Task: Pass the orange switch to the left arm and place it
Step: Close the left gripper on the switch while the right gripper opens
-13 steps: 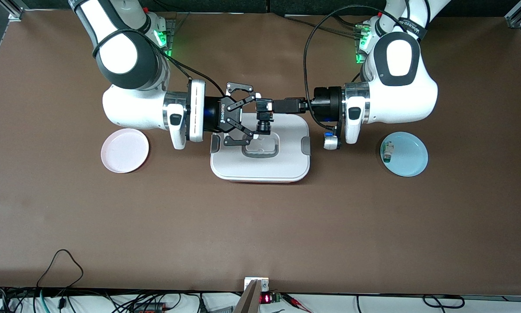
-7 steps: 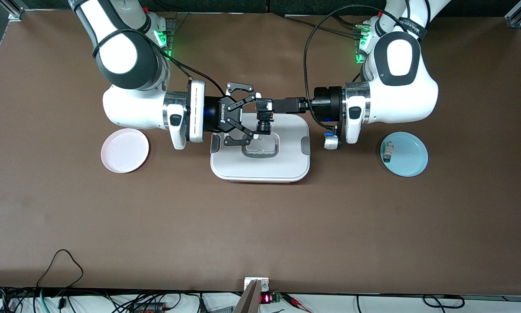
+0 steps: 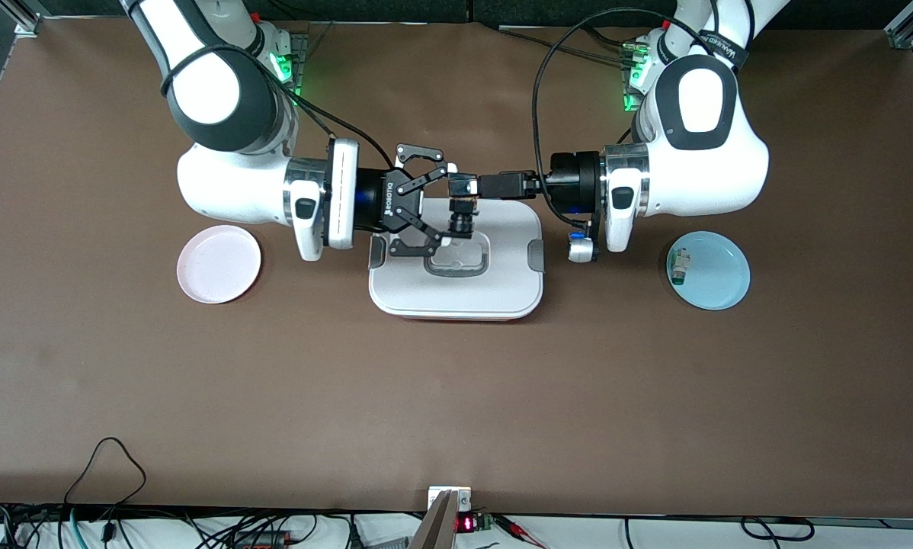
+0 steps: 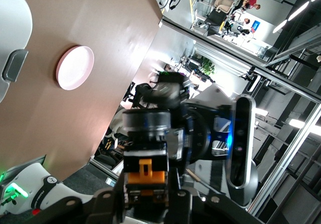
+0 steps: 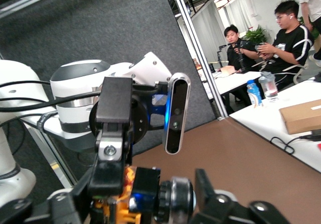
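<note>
A brown mat [image 3: 456, 396] covers the table, with loose black cables [image 3: 98, 465] along the edge nearest the front camera and aluminium framing [image 3: 910, 27] at the corners. A dark grey fabric partition [image 5: 100, 28] stands near the table. Two seated people [image 5: 261, 43] in dark shirts sit at a white desk [image 5: 235, 81] holding a water bottle [image 5: 255, 92]; a cardboard box [image 5: 301, 116] lies on the same desk. A potted plant [image 5: 258, 33] and bright windows [image 5: 220, 23] show nearby. Strip ceiling lights [image 4: 301, 8] glow overhead.
</note>
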